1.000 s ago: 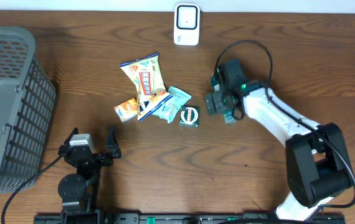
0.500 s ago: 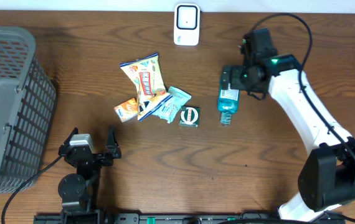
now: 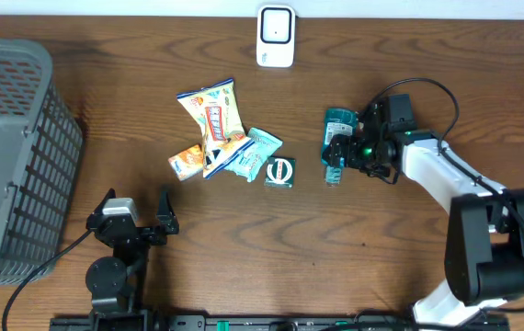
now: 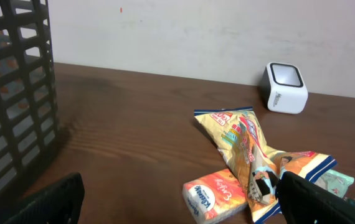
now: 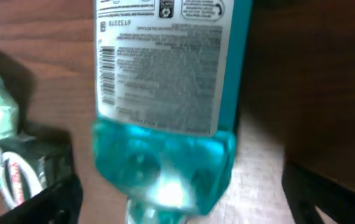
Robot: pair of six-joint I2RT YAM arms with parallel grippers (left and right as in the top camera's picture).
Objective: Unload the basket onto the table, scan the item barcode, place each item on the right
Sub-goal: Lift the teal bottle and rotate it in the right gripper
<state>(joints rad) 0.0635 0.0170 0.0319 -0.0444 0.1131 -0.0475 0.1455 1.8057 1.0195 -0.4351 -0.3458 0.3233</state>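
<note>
A teal bottle (image 3: 339, 121) lies flat on the table right of centre. In the right wrist view the bottle (image 5: 165, 93) fills the frame, white label up, with a barcode (image 5: 106, 73) on the label's left edge. My right gripper (image 3: 347, 149) hovers low over the bottle, open, its dark fingers (image 5: 48, 202) standing wide on either side of the neck without touching. The white scanner (image 3: 275, 37) stands at the back edge; the left wrist view also shows the scanner (image 4: 285, 96). My left gripper (image 3: 136, 210) rests open near the front left, holding nothing.
Left of the bottle lie snack bags (image 3: 214, 115), an orange tissue pack (image 3: 187, 162), a mint-green packet (image 3: 255, 152) and a small dark box (image 3: 280, 171). A grey basket (image 3: 14, 156) fills the left side.
The right arm lifted off towards the back right, leaving the bottle lying on the table, then came back down close over it. The left arm has not moved.
</note>
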